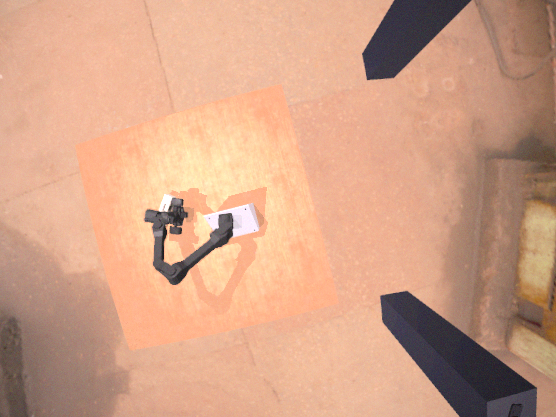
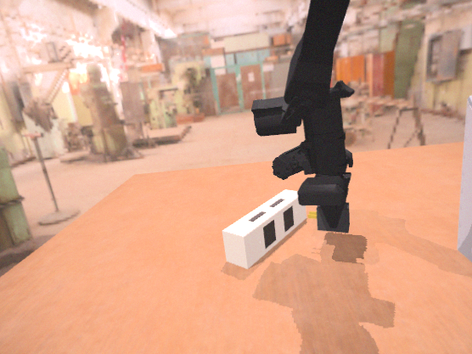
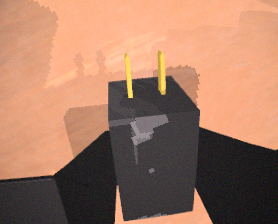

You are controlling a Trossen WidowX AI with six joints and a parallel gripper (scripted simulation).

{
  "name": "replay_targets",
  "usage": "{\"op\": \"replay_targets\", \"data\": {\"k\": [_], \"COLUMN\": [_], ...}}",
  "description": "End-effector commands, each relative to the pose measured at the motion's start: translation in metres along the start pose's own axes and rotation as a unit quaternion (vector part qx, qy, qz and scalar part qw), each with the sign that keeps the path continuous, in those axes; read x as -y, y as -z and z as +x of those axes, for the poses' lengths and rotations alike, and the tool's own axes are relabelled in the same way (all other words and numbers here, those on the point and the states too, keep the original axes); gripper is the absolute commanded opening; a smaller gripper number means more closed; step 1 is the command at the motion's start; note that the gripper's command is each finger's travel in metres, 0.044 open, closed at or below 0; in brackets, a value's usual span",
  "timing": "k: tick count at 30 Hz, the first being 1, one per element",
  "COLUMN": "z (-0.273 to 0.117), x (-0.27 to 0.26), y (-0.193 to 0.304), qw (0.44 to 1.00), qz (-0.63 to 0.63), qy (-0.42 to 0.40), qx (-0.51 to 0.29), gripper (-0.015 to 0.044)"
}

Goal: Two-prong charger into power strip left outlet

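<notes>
My gripper (image 2: 334, 221) (image 3: 145, 135) is shut on the dark charger (image 2: 323, 227) (image 3: 155, 175), with a finger on either side of its body. The charger is held off the table, its shadow detached below it. Its two yellow prongs (image 2: 312, 215) (image 3: 161, 72) point at the power strip's far end in the exterior view, with a small gap in that view. The white power strip (image 1: 166, 202) (image 2: 237, 248) lies on the table, two dark square outlets on the side facing the charger. The arm partly covers the strip in the top view, where the fingertips are hidden.
The arm's pale base plate (image 1: 246, 214) stands on the square wooden table (image 1: 240, 136) (image 2: 127, 306). A pale panel (image 2: 465, 196) shows at the right edge of the exterior view. Two dark beams (image 1: 420, 21) (image 1: 450, 351) lie beyond the table in the top view.
</notes>
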State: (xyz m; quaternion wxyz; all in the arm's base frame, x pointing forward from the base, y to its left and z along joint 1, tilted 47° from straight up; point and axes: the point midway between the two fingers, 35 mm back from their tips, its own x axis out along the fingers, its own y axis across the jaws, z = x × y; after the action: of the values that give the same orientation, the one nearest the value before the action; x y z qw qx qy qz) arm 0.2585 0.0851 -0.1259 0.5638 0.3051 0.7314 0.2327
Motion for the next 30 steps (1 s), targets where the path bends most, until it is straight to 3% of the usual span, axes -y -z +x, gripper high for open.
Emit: {"op": "replay_targets", "data": {"k": [1, 30], "z": [0.000, 0.017], "x": [-0.008, -0.047], "y": [-0.003, -0.009], "qw": [1.000, 0.994], "qz": [0.013, 0.110], "qy": [-0.003, -0.015], "qx": [0.004, -0.002], "gripper": [0.0000, 0.0000]}}
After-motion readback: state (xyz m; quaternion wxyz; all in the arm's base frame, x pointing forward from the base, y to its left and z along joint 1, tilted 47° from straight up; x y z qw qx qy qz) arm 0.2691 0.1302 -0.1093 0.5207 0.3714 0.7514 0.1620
